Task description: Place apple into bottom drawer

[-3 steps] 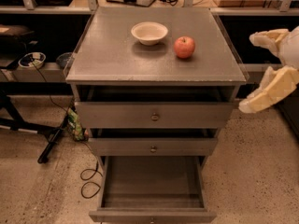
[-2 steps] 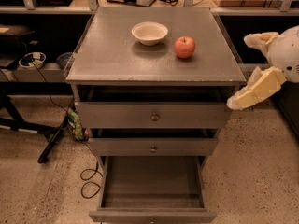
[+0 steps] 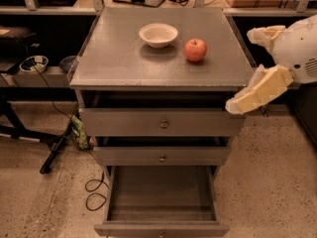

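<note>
A small red apple [image 3: 195,49] stands on the grey cabinet top [image 3: 124,63], to the right of a cream bowl [image 3: 158,34]. The bottom drawer [image 3: 161,195] is pulled out and nothing shows inside it. The two drawers above it are partly pulled out. My gripper [image 3: 240,71] hangs at the cabinet's right edge, to the right of the apple and slightly lower, apart from it. Its cream fingers [image 3: 260,90] are spread wide and hold nothing.
Black cables [image 3: 94,192] and a stand leg [image 3: 54,150] lie on the speckled floor left of the cabinet. A shelf on the left holds small bowls [image 3: 33,63]. Desks with wires stand behind the cabinet.
My gripper has moved left, from beside the cabinet to its right front corner. The apple, bowl and drawers have not moved.
</note>
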`<act>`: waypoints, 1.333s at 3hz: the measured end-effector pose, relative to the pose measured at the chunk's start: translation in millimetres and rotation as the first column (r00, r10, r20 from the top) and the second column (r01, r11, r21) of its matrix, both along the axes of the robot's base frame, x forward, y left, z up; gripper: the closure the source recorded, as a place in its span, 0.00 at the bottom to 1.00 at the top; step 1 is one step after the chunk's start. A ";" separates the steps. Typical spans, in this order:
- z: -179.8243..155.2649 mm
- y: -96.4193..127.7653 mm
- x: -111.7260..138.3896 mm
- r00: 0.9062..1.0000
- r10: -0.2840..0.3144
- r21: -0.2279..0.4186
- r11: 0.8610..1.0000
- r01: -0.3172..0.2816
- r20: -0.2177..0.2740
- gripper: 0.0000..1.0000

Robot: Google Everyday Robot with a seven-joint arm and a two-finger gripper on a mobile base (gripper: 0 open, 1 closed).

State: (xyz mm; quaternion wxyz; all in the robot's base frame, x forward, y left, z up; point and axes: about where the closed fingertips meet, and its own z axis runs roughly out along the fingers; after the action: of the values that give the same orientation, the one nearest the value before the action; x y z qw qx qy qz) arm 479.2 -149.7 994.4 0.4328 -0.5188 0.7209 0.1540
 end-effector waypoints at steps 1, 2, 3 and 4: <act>-4.7 11.6 29.1 0.999 0.023 0.029 0.999 -0.024 0.023 0.00; -12.5 28.6 91.8 0.997 0.051 0.065 0.996 -0.055 0.060 0.00; -20.7 36.6 125.9 0.996 0.052 0.089 0.994 -0.058 0.066 0.00; -35.6 31.6 154.9 0.998 -0.012 0.088 0.996 0.007 0.054 0.00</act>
State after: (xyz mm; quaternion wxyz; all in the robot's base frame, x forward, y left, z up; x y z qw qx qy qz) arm 634.1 -118.2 958.8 0.4752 -0.5000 0.7039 0.1694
